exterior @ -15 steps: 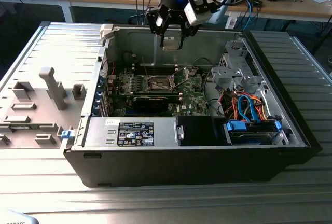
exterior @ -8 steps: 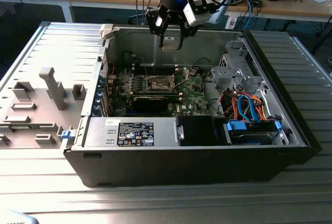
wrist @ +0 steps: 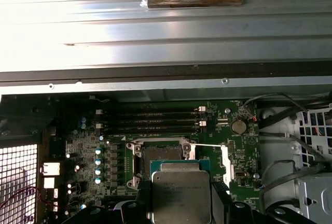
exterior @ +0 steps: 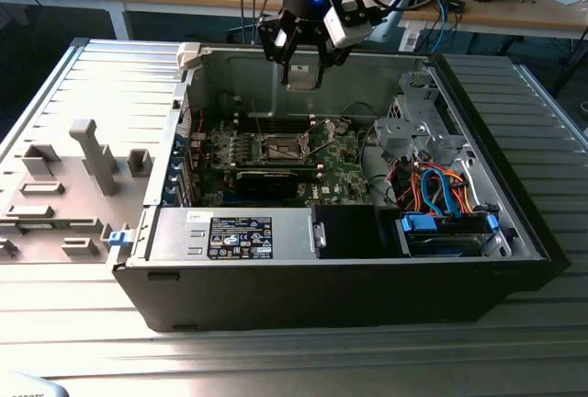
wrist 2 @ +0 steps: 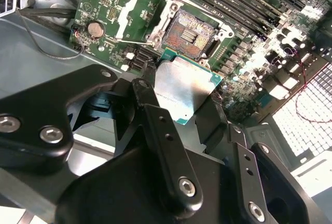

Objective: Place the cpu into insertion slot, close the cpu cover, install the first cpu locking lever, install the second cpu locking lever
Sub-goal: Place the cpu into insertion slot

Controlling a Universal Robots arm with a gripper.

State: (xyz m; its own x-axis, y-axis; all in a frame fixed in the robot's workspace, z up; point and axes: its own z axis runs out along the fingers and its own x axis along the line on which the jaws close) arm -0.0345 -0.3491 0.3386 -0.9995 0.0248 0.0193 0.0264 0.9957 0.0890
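Item: cpu (wrist 2: 184, 92) — gripped by its edges in the gripper's (exterior: 301, 71) jaws, upper centre of the exterior view, above the open socket (wrist 2: 189, 35). Risk: tilted or offset descent — likely bent socket pins or a mis-seated chip.

ribbed metal table (exterior: 276, 360) | on it: open computer case (exterior: 322, 291), grey fixtures (exterior: 96, 163)

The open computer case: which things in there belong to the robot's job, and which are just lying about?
Part of the job: chip, held in the gripper; empty socket; open cover.

Just there: coin battery; power supply; orange and blue cables.
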